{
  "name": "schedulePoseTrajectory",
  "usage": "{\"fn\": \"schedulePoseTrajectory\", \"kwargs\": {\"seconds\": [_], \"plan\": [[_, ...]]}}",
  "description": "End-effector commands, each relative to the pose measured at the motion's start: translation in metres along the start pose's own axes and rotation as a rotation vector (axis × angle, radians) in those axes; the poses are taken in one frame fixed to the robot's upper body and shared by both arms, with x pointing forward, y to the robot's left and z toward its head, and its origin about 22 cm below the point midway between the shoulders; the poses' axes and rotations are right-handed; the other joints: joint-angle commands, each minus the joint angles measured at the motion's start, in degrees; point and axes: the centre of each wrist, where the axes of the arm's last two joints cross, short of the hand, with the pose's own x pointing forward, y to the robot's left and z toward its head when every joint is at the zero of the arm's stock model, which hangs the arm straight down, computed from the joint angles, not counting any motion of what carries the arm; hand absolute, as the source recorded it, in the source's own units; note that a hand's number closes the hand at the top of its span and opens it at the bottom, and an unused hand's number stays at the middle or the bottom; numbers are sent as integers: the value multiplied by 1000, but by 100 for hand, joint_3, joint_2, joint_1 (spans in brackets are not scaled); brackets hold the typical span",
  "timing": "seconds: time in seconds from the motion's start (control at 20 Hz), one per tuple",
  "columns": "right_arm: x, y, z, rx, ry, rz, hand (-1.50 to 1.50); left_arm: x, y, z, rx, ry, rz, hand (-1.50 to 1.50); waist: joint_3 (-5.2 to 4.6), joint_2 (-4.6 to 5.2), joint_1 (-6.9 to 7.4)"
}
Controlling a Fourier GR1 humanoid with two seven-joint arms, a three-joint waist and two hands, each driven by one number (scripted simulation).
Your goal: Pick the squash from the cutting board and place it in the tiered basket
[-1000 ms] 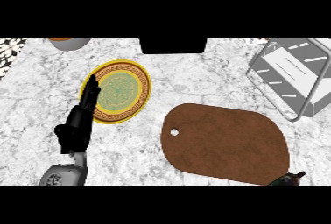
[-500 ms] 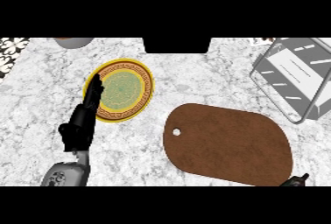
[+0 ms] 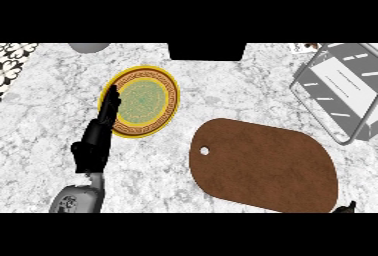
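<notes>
From the head view I see the cutting board [image 3: 264,167] bare and no squash anywhere, so I can't judge whether it reached the tiered basket [image 3: 339,90]. My left hand [image 3: 100,135] rests straight-fingered beside the plate [image 3: 140,101]; the right hand [image 3: 347,206] barely shows, fingers unreadable.
</notes>
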Motion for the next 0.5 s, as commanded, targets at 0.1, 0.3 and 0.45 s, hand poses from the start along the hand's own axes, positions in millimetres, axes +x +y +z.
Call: {"fn": "schedulePoseTrajectory", "kwargs": {"seconds": [0.1,0.3,0.45], "plan": [[-15,-8,-33,-43,61,57,150,11,-9,9,-15,7,15,0,7,20,96],[-18,21,-60,-51,29,90,150,0,3,-8,-12,-8,4,0,5,20,27],[-30,29,-68,-50,38,149,150,-3,3,-13,0,-10,12,0,5,27,17]]}}
